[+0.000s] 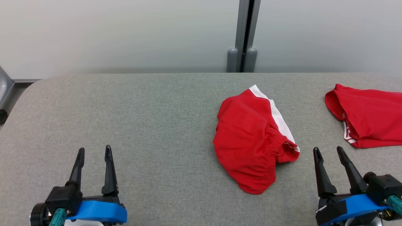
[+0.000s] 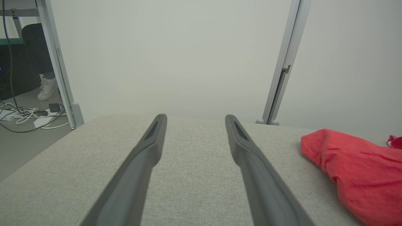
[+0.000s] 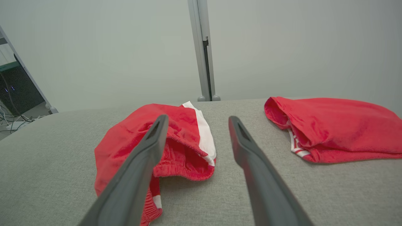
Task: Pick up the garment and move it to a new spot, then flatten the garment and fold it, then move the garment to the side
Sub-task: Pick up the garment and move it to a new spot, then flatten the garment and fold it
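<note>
Beside the table [image 2: 94, 135], left wrist view catches a shoe [image 2: 47, 89]; left gripper [image 1: 95, 149] and right gripper [image 1: 328, 149] gape empty.

A grey table [image 1: 125, 103] stands before pale wall panels [image 1: 125, 31] split by a grey post [image 1: 243, 34].

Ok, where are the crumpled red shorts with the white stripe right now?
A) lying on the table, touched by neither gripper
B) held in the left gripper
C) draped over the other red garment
A: the red shorts lie on the grey table, apart from the open right gripper and left gripper.
</note>
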